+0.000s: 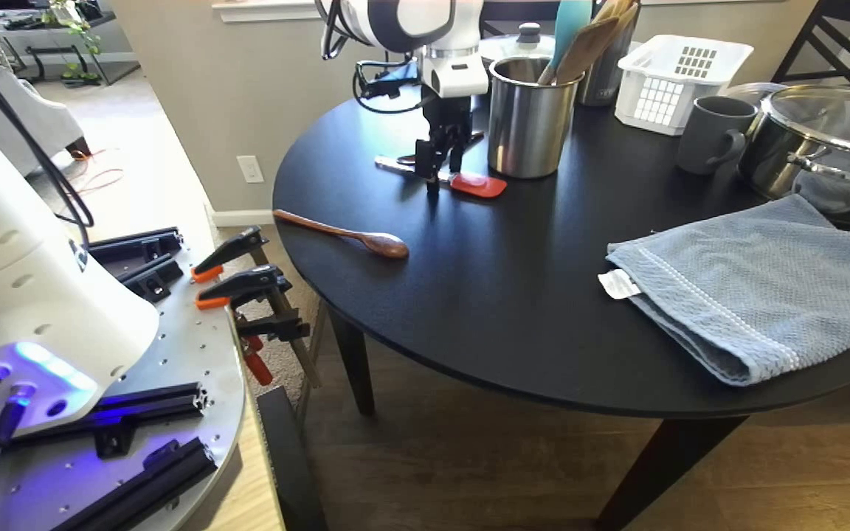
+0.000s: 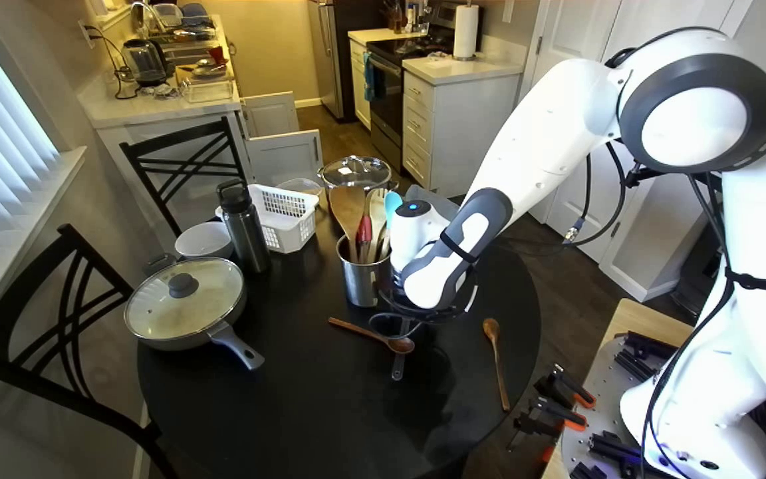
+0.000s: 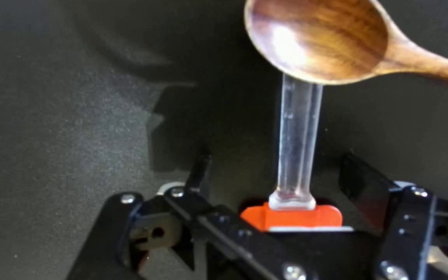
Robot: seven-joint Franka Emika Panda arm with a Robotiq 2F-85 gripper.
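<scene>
Fingers (image 3: 366,190): mine, standing parted, one on each side of the red-headed spatula (image 3: 296,155), gripping nothing.
Spatula: lying on the table (image 1: 513,295), which bears its weight, the clear handle reaching out past my fingers.
Wooden spoon (image 3: 321,39): bowl laid across that handle, apparently propped up by it.
Steel canister (image 1: 532,125): near the spatula's red head, its wall holding tall utensils (image 2: 348,213) upright.
Second spoon (image 1: 384,245): alone near the table's edge.
Lidded pan (image 2: 187,306): well apart, its lid capping it.
</scene>
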